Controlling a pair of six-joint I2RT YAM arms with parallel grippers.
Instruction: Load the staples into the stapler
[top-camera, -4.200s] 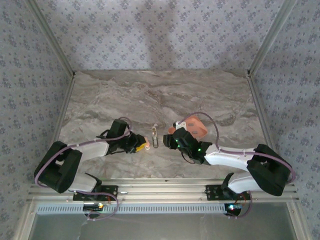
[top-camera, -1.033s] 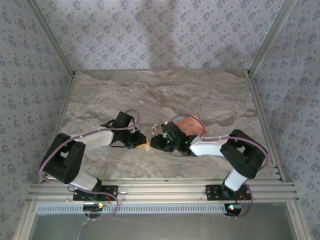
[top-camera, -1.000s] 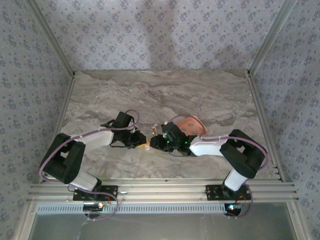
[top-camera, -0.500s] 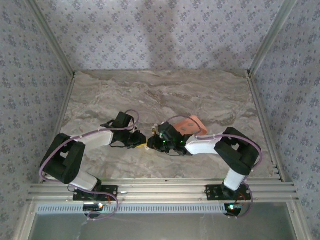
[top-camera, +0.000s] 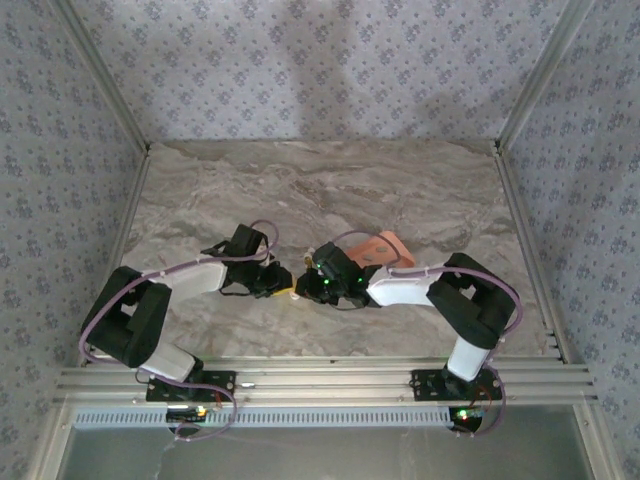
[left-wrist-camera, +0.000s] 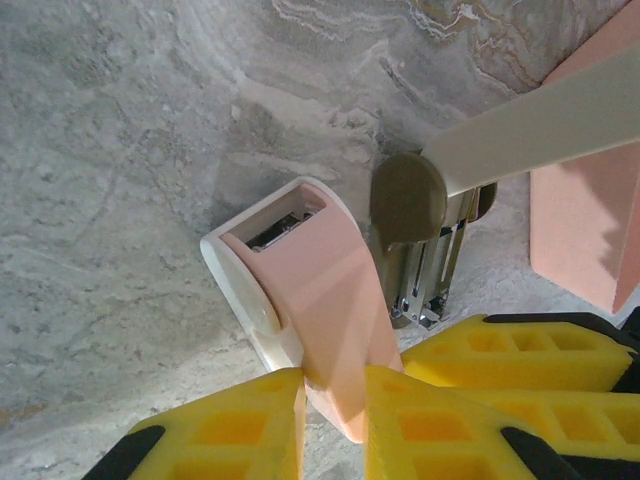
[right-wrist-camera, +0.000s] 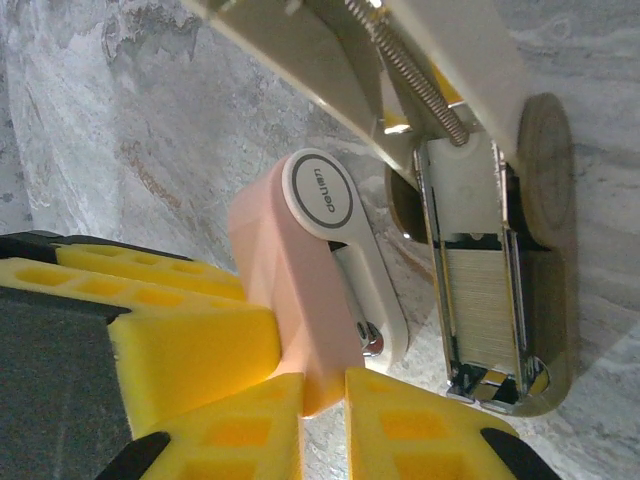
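staples (right-wrist-camera: 478, 310): grey strip seated in the open metal channel (right-wrist-camera: 432, 300) of the stapler (right-wrist-camera: 330, 200), spring stretched above it. Stapler is hinged wide open between the two arms, near-centre of the tabletop (top-camera: 300, 190); can't tell if it touches the surface. Left end effector (left-wrist-camera: 335, 400) is at a separate pink-and-white object beside the stapler, a yellow finger on each side. Right end effector (right-wrist-camera: 322, 385) is at the same object's end away from the logo. Salmon-pink tray (top-camera: 385, 247) sits just beyond the right wrist, apart from the stapler.
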